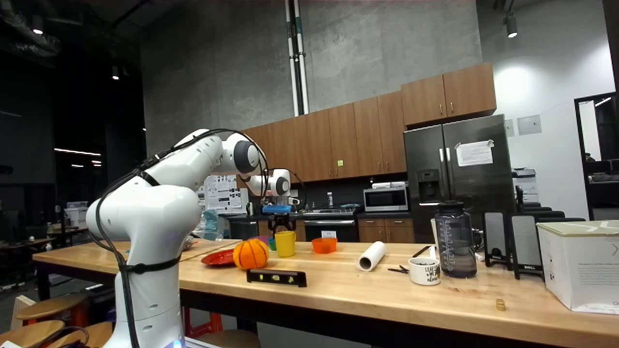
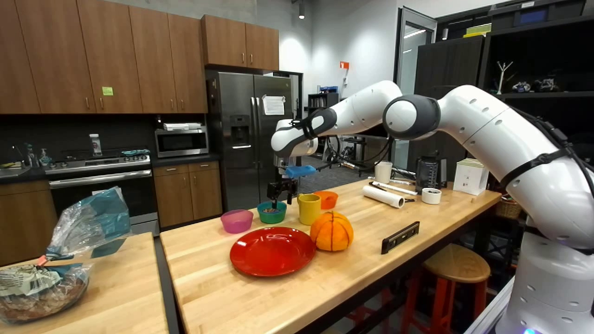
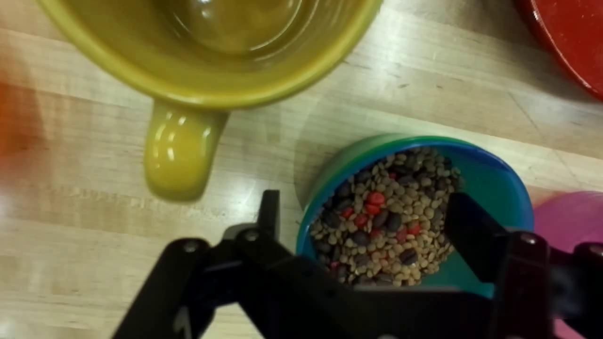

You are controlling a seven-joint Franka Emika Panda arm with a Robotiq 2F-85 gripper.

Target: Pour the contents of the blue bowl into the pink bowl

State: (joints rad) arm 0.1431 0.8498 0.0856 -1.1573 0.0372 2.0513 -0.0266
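In the wrist view the yellow mug [image 3: 207, 75] is cut off by the top edge. Near it, the blue bowl [image 3: 494, 188] and its contents [image 3: 381, 226] are partly covered by the gripper [image 3: 362, 198]; whether these are touched by the finger [image 3: 471, 235] over them cannot be told. Farther from the mug, the pink bowl [image 3: 570, 214] is cropped, as is the red plate [image 3: 577, 42] to the mug's right; to its left, the orange bowl [image 3: 16, 117] is blurred. In an exterior view, the blue bowl and pink bowl are mostly hidden behind the mug and orange pumpkin [image 1: 251, 253].

Blue-green bowl [image 2: 273, 218], pink bowl [image 2: 237, 224]
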